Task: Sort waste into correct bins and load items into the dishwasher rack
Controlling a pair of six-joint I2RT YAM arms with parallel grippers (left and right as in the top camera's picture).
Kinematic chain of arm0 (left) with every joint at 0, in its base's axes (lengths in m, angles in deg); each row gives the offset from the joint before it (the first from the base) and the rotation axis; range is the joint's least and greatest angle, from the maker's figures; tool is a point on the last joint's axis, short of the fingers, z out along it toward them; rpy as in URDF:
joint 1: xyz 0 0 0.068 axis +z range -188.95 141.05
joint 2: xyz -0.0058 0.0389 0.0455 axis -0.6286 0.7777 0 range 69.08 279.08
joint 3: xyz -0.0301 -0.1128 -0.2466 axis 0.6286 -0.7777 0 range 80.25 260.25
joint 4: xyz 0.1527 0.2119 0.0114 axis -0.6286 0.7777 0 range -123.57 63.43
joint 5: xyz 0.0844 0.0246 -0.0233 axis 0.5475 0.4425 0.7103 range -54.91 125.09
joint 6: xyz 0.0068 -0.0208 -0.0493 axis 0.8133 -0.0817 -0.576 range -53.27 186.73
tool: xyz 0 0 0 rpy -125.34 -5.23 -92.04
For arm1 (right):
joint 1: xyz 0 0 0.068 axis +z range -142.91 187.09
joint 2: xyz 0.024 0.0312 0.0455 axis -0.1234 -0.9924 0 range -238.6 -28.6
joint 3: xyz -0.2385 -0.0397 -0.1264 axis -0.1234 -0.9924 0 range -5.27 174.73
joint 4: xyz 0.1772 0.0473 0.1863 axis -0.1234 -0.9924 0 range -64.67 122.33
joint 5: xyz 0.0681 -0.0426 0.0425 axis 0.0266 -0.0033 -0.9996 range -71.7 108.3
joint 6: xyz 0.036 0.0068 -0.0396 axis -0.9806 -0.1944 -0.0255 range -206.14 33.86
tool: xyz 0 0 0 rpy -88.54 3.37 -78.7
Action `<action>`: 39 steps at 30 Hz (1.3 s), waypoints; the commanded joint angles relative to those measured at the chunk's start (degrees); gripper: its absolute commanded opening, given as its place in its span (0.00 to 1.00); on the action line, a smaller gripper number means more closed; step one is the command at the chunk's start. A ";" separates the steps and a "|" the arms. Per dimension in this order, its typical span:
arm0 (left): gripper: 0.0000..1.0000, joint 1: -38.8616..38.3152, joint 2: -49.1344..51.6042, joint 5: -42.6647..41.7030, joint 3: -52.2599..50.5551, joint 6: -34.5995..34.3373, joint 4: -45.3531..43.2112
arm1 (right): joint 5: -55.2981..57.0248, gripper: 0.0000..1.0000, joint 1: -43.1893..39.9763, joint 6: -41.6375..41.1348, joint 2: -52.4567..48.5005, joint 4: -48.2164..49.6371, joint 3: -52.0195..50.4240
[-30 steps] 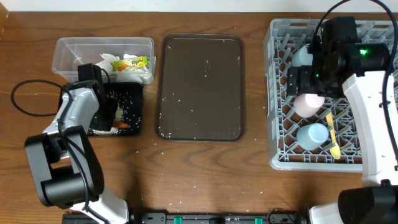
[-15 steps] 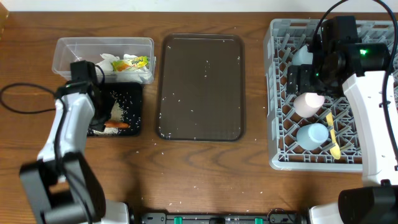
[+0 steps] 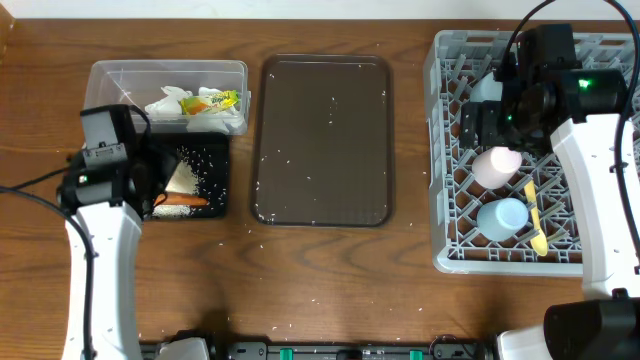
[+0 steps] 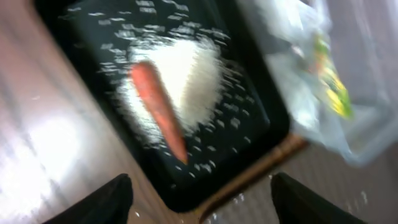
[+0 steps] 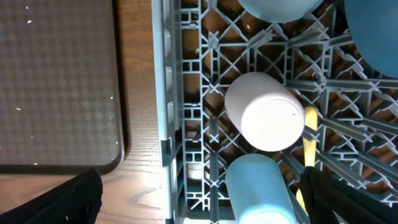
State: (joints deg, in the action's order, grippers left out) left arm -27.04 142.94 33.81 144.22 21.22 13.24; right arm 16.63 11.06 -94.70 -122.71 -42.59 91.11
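The clear tub (image 3: 110, 80) holds the yellow-green wrapper (image 3: 218, 100) and white tissue (image 3: 168, 102). The black tray (image 3: 212, 170) below it holds a heap of rice (image 3: 183, 178) and the orange carrot (image 3: 186, 200). My left gripper (image 3: 155, 185) is open and empty at the tray's left edge; its view shows the carrot (image 4: 158, 109), rice (image 4: 186, 74), black tray (image 4: 249, 155) and wrapper (image 4: 329, 84). My right gripper (image 3: 490, 130) is open and empty above the grey rack (image 3: 440, 150). The rack (image 5: 186, 124) holds the white-pink cup (image 5: 267, 112), light blue cup (image 5: 258, 186), yellow spoon (image 5: 310, 137), bowl (image 5: 277, 7) and dark blue plate (image 5: 373, 25).
The large dark brown serving tray (image 3: 320, 140) lies in the middle with scattered rice grains on it; it also shows in the right wrist view (image 5: 56, 81). More grains lie on the wood around it. A black cable runs along the left side.
My left arm has risen at the left edge of the black tray. My right arm has not moved.
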 commanded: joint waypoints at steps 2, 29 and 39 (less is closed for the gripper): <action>0.76 -4.15 -1.64 -8.35 0.13 11.56 -2.32 | -0.33 0.99 -0.13 -0.63 1.20 0.17 0.26; 0.91 -17.03 -12.35 -1.51 0.22 29.42 -3.98 | 3.85 0.99 2.05 1.97 27.78 -2.12 0.26; 0.92 -17.03 -12.07 -1.51 0.22 29.42 -4.00 | 3.34 0.99 2.05 0.28 40.28 -2.29 0.26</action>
State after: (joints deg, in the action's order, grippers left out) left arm -43.94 130.77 31.21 144.22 50.07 9.31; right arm 19.40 12.85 -93.56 -83.98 -44.71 91.11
